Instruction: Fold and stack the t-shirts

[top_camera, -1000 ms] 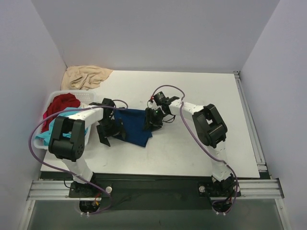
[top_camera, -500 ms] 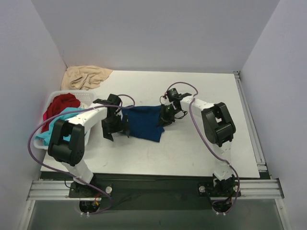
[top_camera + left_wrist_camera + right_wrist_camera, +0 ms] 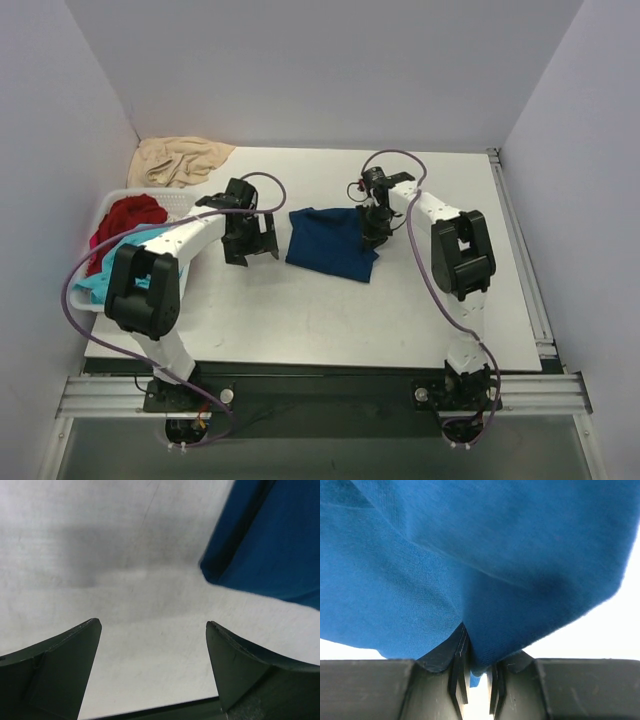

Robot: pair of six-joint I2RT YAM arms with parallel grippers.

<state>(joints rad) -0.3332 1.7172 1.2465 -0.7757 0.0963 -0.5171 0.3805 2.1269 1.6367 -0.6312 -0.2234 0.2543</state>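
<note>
The blue t-shirt (image 3: pixel 328 252) has just travelled along the counter (image 3: pixel 330 325). A second ago it lay between the two arms, closer to the left edge. Now it lies near the middle of the counter, about the same size and shape as before, and its near right corner is still rumpled.

The right fingers (image 3: pixel 440 662) have closed over that second and are clamped on a fold at the shirt's right edge; the right wrist view shows cloth gathered into the narrow gap between them. The left fingers (image 3: pixel 60 665) stand wide apart and hold nothing. They hang over bare counter just left of the shirt, whose left edge shows at the upper right of the left wrist view.

I judge this to be the moving-aside step: the shirt is being pulled across the counter, already folded into a small rectangle. No print shows, so it may be lying face down.

A white basket (image 3: pixel 178 203) sits at the left edge of the counter. It holds a red t-shirt (image 3: pixel 125 218) heaped on a turquoise t-shirt (image 3: pixel 95 287), both still to be done. A beige cloth (image 3: pixel 182 160) lies crumpled in the far left corner, outside the basket.
</note>
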